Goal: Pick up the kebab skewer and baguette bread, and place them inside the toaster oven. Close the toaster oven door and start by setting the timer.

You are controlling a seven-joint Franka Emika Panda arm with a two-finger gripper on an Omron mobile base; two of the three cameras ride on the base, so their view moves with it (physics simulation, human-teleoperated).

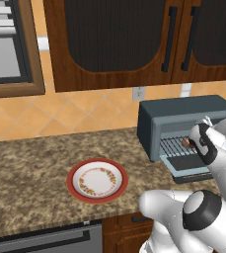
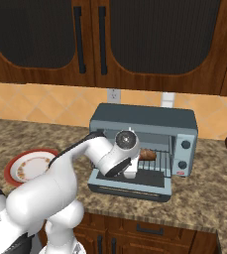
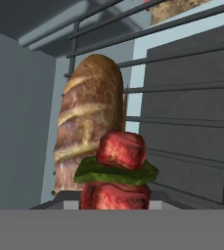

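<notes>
The toaster oven [image 2: 144, 120] stands on the counter with its door [image 2: 130, 184] dropped open and flat. The baguette bread [image 3: 89, 122] lies on the wire rack inside, a brown scored loaf, also seen as baguette bread [image 2: 147, 155] through the opening. My gripper [image 2: 132, 168] reaches over the open door into the oven mouth. In the hand view the kebab skewer [image 3: 121, 168], red chunks with a green slice between them, sits right at my fingertips, close in front of the loaf. My fingers show on either side of it, shut on the skewer.
A red-rimmed white plate [image 1: 97, 180] lies bare on the granite counter left of the oven. The oven's knob panel [image 2: 185, 154] is on its right side. Dark wooden cabinets [image 2: 135, 34] hang above. A wall outlet [image 1: 138, 93] sits behind the oven.
</notes>
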